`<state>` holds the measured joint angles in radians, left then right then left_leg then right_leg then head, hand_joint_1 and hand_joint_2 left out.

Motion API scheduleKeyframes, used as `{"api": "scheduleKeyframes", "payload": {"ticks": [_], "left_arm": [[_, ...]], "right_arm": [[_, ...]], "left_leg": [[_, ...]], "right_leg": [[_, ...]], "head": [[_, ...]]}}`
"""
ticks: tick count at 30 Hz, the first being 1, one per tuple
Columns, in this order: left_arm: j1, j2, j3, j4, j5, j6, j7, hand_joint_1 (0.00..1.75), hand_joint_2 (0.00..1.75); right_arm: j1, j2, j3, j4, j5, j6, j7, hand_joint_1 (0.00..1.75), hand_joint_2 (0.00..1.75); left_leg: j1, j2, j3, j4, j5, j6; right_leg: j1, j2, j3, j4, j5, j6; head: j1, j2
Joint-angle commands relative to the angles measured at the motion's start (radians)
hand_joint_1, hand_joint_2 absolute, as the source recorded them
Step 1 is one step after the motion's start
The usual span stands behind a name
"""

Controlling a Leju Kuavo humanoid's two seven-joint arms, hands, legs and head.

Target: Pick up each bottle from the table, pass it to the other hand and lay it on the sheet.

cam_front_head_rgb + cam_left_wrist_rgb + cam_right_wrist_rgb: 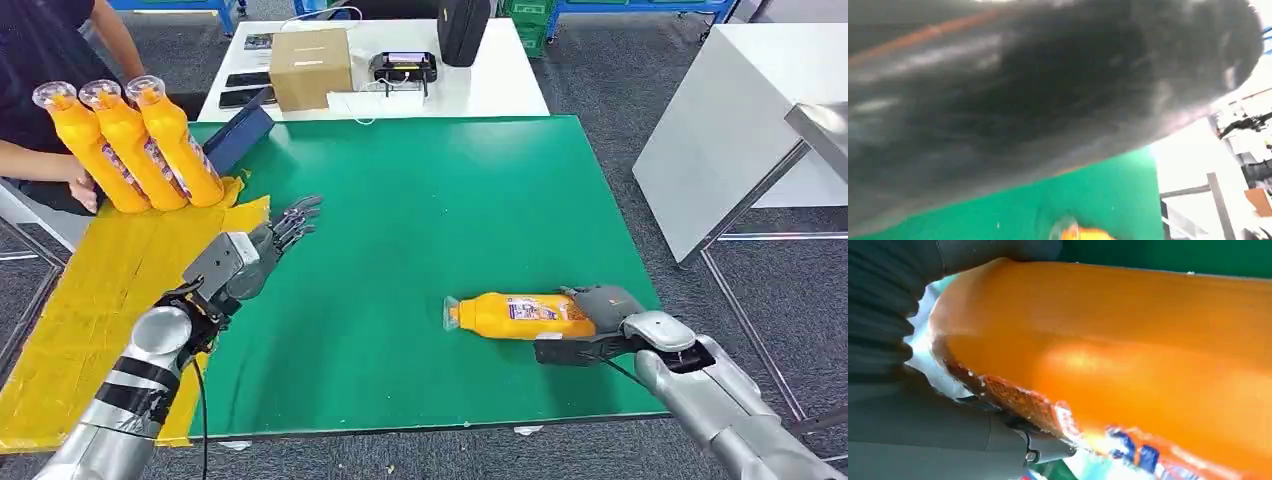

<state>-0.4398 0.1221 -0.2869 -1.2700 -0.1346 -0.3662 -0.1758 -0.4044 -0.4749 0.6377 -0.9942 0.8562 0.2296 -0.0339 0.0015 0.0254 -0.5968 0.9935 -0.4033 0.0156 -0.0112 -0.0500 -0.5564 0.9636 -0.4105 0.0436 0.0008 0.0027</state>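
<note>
Nearest, the right robot hand (600,310) wraps the base of a smooth orange bottle (520,316) lying on the green counter (420,220). The left robot hand (285,228) hovers empty, fingers spread. Beyond, a person's hand (84,190) is near three bottles (135,145) on the yellow sheet (110,290).

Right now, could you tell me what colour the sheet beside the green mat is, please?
Yellow. The sheet shows best in the head view.

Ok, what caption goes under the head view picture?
Right hand grips an orange bottle lying on the green table.
</note>
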Motion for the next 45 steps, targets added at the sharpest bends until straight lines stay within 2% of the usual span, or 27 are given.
{"api": "scheduleKeyframes", "payload": {"ticks": [1, 6, 7, 9, 11, 22, 31, 32, 36, 41, 45], "left_arm": [[0.237, -0.052, 0.183, -0.231, 0.206, -0.008, 0.071, 0.00, 1.75], [0.268, -0.066, 0.140, -0.289, 0.270, -0.036, 0.119, 0.00, 1.75], [0.272, -0.074, 0.130, -0.295, 0.279, -0.037, 0.115, 0.00, 1.75], [0.273, -0.078, 0.123, -0.298, 0.280, -0.036, 0.115, 0.00, 1.75], [0.271, -0.080, 0.120, -0.297, 0.281, -0.033, 0.116, 0.00, 1.75], [0.286, -0.119, 0.003, -0.407, 0.219, 0.009, 0.094, 0.00, 1.75], [0.283, -0.111, -0.006, -0.403, 0.220, 0.005, 0.088, 0.00, 1.75], [0.282, -0.114, -0.026, -0.405, 0.225, -0.008, 0.084, 0.00, 1.75], [0.282, -0.125, -0.069, -0.406, 0.218, -0.005, 0.074, 0.00, 1.75], [0.275, -0.132, -0.073, -0.355, 0.323, -0.025, 0.100, 0.00, 1.75], [0.270, -0.129, -0.070, -0.329, 0.399, -0.040, 0.130, 0.00, 1.75]], "right_arm": [[0.337, 0.377, -0.475, -0.435, -0.586, -0.038, 0.083, 1.75, 1.75], [0.360, 0.421, -0.427, -0.622, -0.619, -0.118, 0.061, 1.75, 1.75], [0.357, 0.424, -0.416, -0.638, -0.625, -0.118, 0.058, 1.75, 1.75], [0.355, 0.427, -0.411, -0.642, -0.626, -0.119, 0.060, 1.75, 1.75], [0.354, 0.424, -0.412, -0.634, -0.627, -0.120, 0.059, 1.75, 1.75], [0.309, 0.440, -0.268, -0.578, -0.595, -0.096, 0.039, 1.75, 1.75], [0.301, 0.429, -0.255, -0.576, -0.590, -0.091, 0.041, 1.75, 1.75], [0.288, 0.429, -0.232, -0.567, -0.582, -0.081, 0.044, 1.75, 1.75], [0.250, 0.424, -0.136, -0.560, -0.475, -0.081, 0.044, 1.75, 1.75], [0.207, 0.411, -0.023, -0.562, -0.331, -0.101, 0.060, 1.75, 1.75], [0.182, 0.398, 0.028, -0.540, -0.322, -0.100, 0.066, 1.75, 1.75]], "left_leg": [[0.002, 0.005, 0.003, -0.004, -0.002, -0.003], [0.002, 0.007, -0.004, 0.001, -0.004, -0.005], [0.000, 0.002, -0.009, 0.001, -0.002, -0.003], [0.000, -0.003, -0.016, 0.002, 0.000, -0.004], [0.001, -0.006, -0.018, 0.002, 0.000, -0.004], [-0.001, -0.005, -0.019, 0.001, 0.001, -0.004], [-0.002, -0.005, -0.021, 0.000, 0.003, -0.004], [-0.001, -0.006, -0.017, 0.001, 0.001, -0.004], [-0.002, -0.005, -0.020, 0.000, 0.002, -0.004], [-0.002, -0.004, -0.019, 0.000, 0.002, -0.004], [-0.002, -0.005, -0.018, 0.000, 0.001, -0.004]], "right_leg": [[0.002, 0.010, 0.002, -0.004, 0.001, -0.003], [0.002, 0.013, -0.006, 0.003, -0.003, -0.004], [0.001, 0.006, -0.010, 0.005, -0.003, -0.003], [0.000, 0.002, -0.017, 0.008, -0.004, -0.002], [0.001, 0.002, -0.017, 0.007, -0.004, -0.002], [-0.001, 0.002, -0.019, 0.006, -0.003, -0.003], [-0.001, 0.000, -0.021, 0.006, -0.002, -0.002], [-0.001, 0.004, -0.017, 0.006, -0.003, -0.003], [-0.001, 0.002, -0.020, 0.006, -0.002, -0.002], [-0.001, 0.004, -0.019, 0.006, -0.002, -0.002], [-0.001, 0.004, -0.018, 0.005, -0.003, -0.003]], "head": [[0.001, 0.000], [-0.002, 0.000], [-0.001, 0.000], [-0.001, 0.000], [0.000, 0.000], [0.000, 0.000], [0.000, 0.000], [0.000, 0.000], [0.000, 0.000], [0.000, 0.000], [0.000, 0.000]]}}
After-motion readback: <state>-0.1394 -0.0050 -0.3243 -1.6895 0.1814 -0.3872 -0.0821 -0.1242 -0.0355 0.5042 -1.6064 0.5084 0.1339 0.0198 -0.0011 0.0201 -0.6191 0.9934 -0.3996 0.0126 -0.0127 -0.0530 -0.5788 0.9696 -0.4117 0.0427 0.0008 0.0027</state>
